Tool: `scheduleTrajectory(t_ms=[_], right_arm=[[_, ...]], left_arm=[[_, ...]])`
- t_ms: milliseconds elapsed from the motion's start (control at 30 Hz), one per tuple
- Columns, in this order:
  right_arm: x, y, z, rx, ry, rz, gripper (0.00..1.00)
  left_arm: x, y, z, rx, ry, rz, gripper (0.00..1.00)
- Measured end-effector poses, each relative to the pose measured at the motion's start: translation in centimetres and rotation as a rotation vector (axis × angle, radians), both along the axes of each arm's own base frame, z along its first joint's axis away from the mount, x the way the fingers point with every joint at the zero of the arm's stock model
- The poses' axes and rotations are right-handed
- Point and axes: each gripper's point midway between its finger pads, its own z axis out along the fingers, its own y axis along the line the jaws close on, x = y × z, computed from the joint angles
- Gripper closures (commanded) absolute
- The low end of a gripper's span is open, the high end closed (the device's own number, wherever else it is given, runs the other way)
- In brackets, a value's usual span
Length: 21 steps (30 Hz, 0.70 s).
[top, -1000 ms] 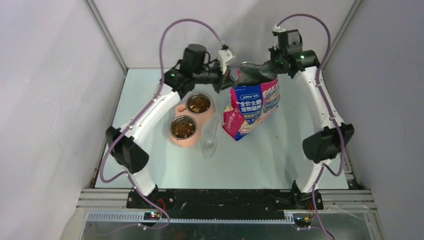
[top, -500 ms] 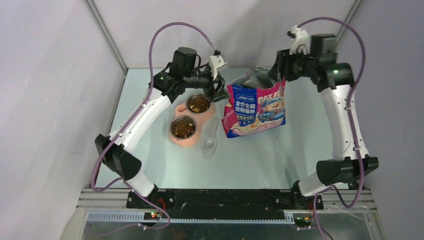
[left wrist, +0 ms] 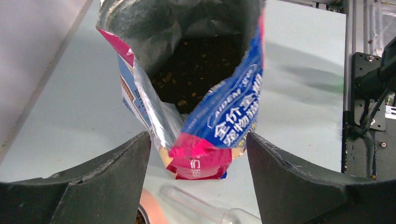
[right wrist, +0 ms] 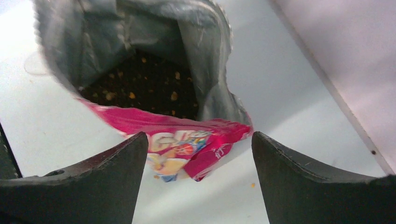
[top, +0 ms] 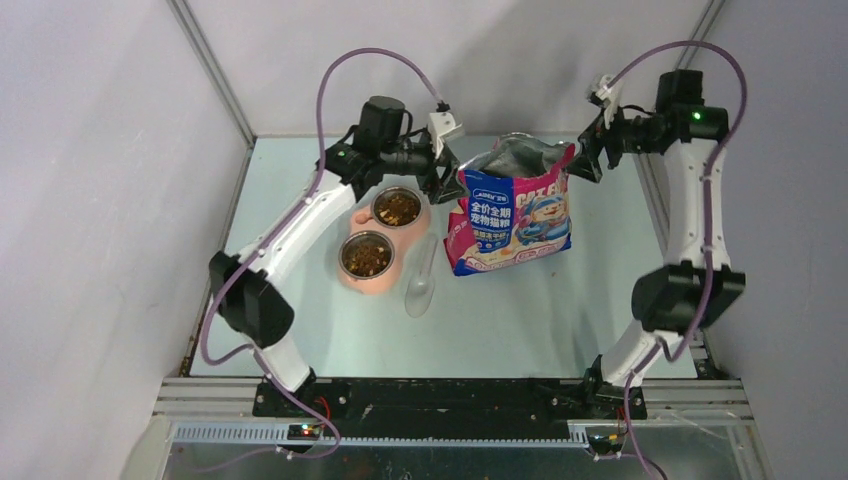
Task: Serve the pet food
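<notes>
Magenta, blue and silver on pale mint.
The upright printed foil cat-food bag (top: pixel 515 215) is magenta at its edges, blue and white in front with white lettering and a cartoon face, and silver inside. Dark-brown dry kibble pellets (top: pixel 366 256), flecked tan, sit in two shiny steel bowls (top: pixel 378 205) on the left, set in a peach-pink plastic feeder (top: pixel 368 288). The translucent plastic scoop (top: pixel 420 290) is colourless, and the flat table top (top: pixel 520 310) is pale mint.

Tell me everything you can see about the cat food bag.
The cat food bag is a glossy pouch printed pink, white and blue, with a silver foil lining. Its top gapes open, showing dark kibble inside. It sits crumpled on the table, mouth upward. The open left gripper and open right gripper each straddle a top corner; neither clamps it.
</notes>
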Motion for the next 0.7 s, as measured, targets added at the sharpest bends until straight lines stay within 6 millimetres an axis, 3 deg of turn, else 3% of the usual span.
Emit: scheduleTrajectory(t_ms=[100,233,333,467,533,567,667,700], right_arm=[[1.9,-0.5,-3.4,-0.041,0.038,0.074,0.16],[2.6,-0.8,-6.9,-0.065,0.091,0.136,0.19],[2.6,-0.8,-7.3,-0.079,0.078,0.164,0.25],[2.7,-0.4,-6.3,-0.073,0.031,0.193,0.39],[2.6,-0.3,-6.2,-0.065,0.028,0.198,0.48],[2.6,-0.2,-6.1,-0.060,0.027,0.200,0.59],[2.6,0.0,-5.8,-0.037,0.031,0.195,0.85],[2.7,0.0,-5.7,-0.032,0.032,0.192,0.94]], left_arm=[[1.4,-1.1,-1.7,0.013,0.033,-0.010,0.22],[2.3,-2.0,-4.0,0.028,0.087,-0.029,0.30],[2.2,-2.3,-4.6,0.023,0.116,-0.040,0.41],[1.9,-2.7,-4.0,-0.004,0.122,-0.066,0.54],[1.7,-2.8,-3.8,-0.012,0.122,-0.078,0.60],[1.7,-2.9,-3.8,-0.013,0.121,-0.082,0.63],[1.6,-2.8,-3.7,-0.017,0.120,-0.089,0.88],[1.6,-2.8,-3.7,-0.020,0.123,-0.090,0.92]])
